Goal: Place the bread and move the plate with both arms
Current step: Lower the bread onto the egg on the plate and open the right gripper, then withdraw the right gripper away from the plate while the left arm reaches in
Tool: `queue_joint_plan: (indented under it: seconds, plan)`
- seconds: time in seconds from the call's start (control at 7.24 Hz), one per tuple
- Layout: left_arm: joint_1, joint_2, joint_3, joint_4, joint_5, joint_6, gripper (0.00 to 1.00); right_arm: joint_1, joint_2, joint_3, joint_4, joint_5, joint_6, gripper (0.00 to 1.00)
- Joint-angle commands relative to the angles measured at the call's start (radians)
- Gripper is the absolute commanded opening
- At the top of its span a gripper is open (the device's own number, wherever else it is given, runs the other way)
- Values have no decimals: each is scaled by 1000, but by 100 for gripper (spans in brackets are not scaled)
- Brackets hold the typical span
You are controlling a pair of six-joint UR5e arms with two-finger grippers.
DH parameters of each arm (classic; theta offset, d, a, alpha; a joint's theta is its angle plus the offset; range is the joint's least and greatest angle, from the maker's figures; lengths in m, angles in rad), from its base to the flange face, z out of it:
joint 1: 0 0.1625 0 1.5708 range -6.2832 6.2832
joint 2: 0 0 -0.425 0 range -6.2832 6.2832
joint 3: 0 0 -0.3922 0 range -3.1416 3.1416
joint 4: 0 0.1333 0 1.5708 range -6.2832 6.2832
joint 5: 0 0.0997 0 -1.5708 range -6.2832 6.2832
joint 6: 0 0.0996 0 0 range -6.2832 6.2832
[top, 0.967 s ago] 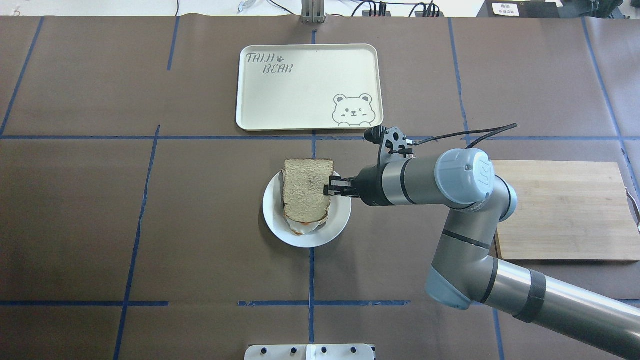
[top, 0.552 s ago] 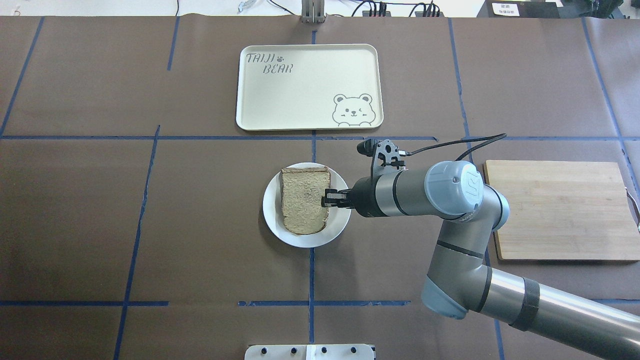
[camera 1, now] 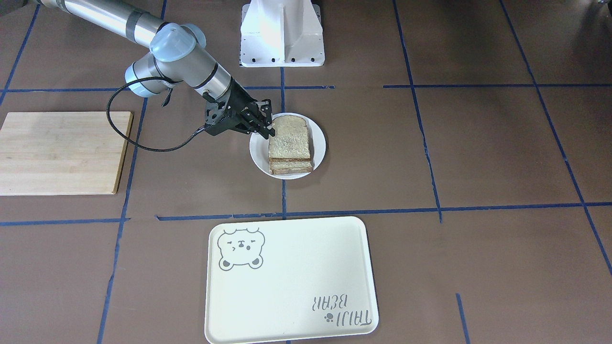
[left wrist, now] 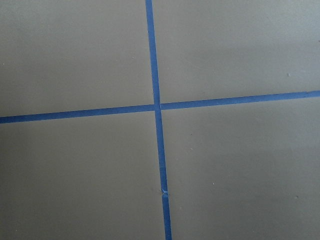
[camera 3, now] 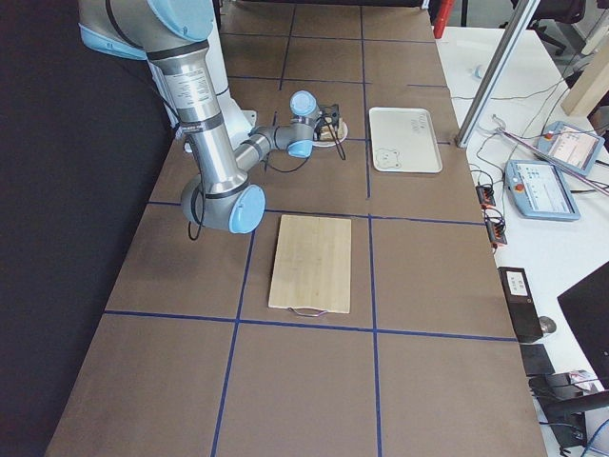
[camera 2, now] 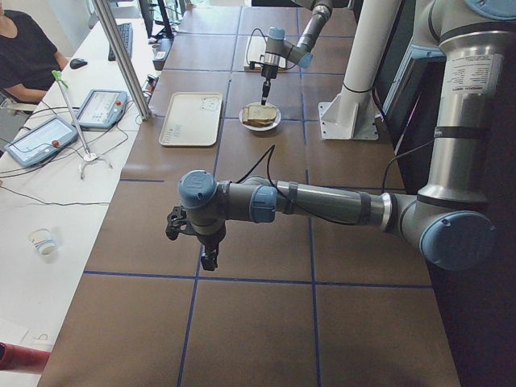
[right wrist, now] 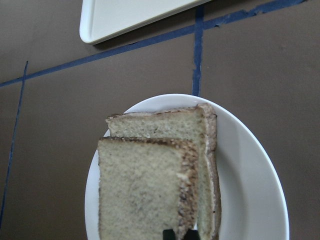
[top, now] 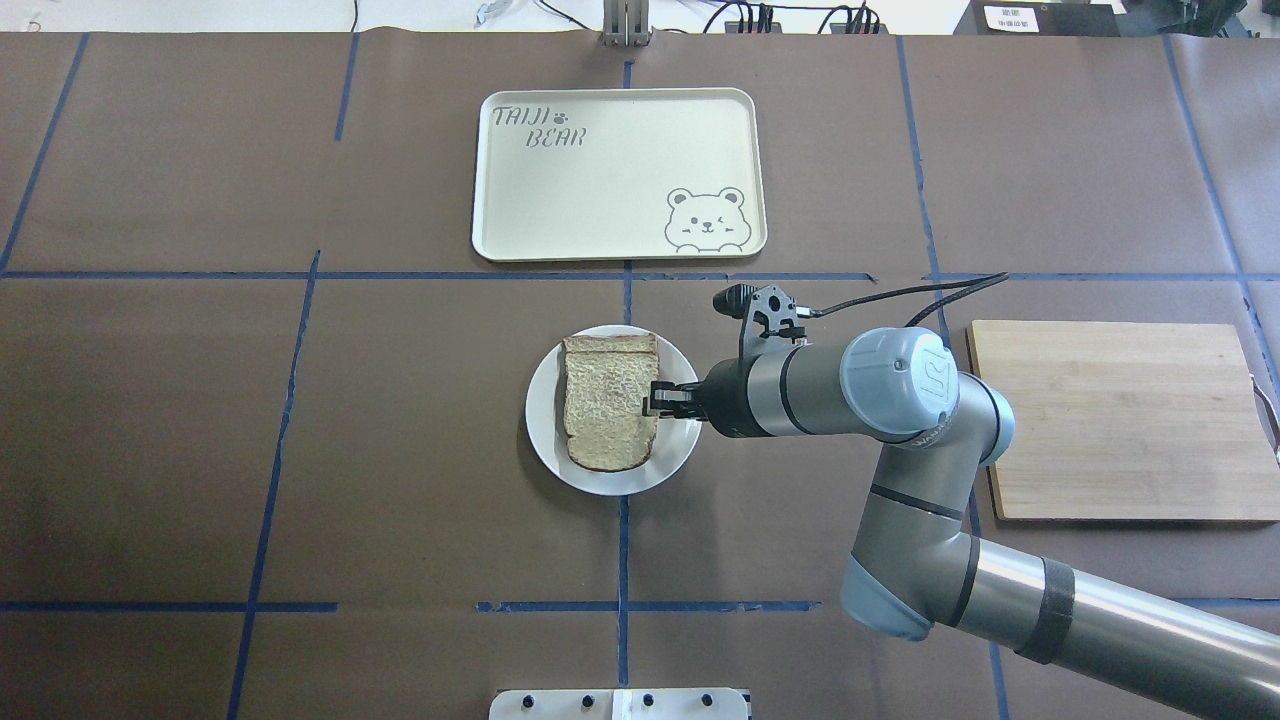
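The bread [top: 608,405] lies on top of a paler toast slice [camera 1: 290,167] on the white plate [top: 680,440] at the table's middle. My right gripper [top: 653,400] is at the bread's right edge and is starting to open. In the right wrist view the bread [right wrist: 140,195] fills the foreground over the lower slice [right wrist: 165,125] and the plate [right wrist: 250,190], with the fingertips [right wrist: 170,233] at the bottom edge. My left gripper [camera 2: 208,260] hangs over bare table far from the plate. It shows only in the exterior left view, so I cannot tell its state.
A cream bear tray [top: 618,175] lies beyond the plate. A wooden cutting board [top: 1120,420] lies to the right, under the right arm's side. The white base column [camera 1: 282,33] stands at the robot's edge. Blue tape lines cross the brown table.
The bread has come down from a raised, tilted hold to lie flat on the lower slice, hiding the egg. The right arm has moved down with it.
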Motion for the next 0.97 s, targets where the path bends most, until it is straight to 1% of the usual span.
queue_joint_plan:
  seconds: [0.0, 0.14, 0.28, 0.41, 0.55, 0.69, 0.83]
  plan:
    - [0, -2, -16, -2, 0, 1, 100, 37, 7, 8, -26, 6, 2, 100]
    - [6, -8, -30, -2, 0, -2, 100, 83, 7, 26, -60, 65, 2, 100]
    - [58, -17, -42, -45, 0, -22, 100, 140, 8, 85, -178, 123, 2, 100]
    - [105, -35, -56, -116, 0, -148, 100, 183, 7, 159, -328, 136, -13, 100]
    - [154, -38, -82, -184, 0, -283, 100, 231, 2, 235, -491, 159, -91, 100]
    - [197, -40, -108, -259, -2, -422, 100, 260, -3, 303, -663, 162, -204, 100]
    - [263, -40, -105, -384, -29, -612, 100, 284, -6, 358, -824, 162, -331, 100]
